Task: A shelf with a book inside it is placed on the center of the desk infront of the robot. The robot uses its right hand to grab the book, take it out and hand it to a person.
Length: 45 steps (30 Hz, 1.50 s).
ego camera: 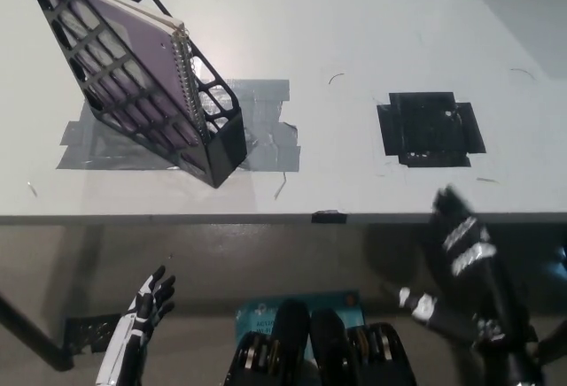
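Light: bright, even overhead wash on the table (354, 32)
Glare: table nearly blown white
Shadows: soft, dim floor under table's lower edge
Blur: right hand (462, 244) smeared at lower right
Focus: shelf (142, 94) sharp

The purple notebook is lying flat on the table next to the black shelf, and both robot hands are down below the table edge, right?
Not quite. The purple notebook is standing inside the black shelf, not lying flat beside it. In the head view the white left robot hand is below the table edge, but the black right robot hand reaches up past it.
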Each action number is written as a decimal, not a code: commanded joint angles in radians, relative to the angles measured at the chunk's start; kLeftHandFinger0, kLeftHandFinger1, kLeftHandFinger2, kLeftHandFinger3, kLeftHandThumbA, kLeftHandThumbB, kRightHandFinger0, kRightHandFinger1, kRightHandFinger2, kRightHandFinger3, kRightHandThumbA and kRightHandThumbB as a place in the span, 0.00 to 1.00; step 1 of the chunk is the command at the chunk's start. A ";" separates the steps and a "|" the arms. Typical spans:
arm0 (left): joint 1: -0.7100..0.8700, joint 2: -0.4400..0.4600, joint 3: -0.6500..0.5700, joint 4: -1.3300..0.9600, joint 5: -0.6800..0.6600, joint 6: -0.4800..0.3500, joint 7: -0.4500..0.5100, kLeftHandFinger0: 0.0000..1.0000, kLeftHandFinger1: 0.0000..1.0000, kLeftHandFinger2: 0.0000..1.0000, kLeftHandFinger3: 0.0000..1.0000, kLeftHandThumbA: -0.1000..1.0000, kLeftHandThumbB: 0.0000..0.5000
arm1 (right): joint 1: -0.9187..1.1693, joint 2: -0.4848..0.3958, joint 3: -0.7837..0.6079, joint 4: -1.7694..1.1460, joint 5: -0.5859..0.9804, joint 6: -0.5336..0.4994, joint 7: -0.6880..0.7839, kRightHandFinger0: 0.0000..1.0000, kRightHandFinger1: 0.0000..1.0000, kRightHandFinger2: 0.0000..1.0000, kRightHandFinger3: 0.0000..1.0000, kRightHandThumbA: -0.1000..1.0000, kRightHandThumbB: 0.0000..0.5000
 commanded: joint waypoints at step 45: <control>-0.032 0.015 -0.015 -0.052 0.006 0.003 -0.021 1.00 1.00 1.00 1.00 1.00 0.48 | -0.989 0.238 0.094 0.783 -0.003 0.200 0.047 1.00 1.00 1.00 1.00 1.00 0.70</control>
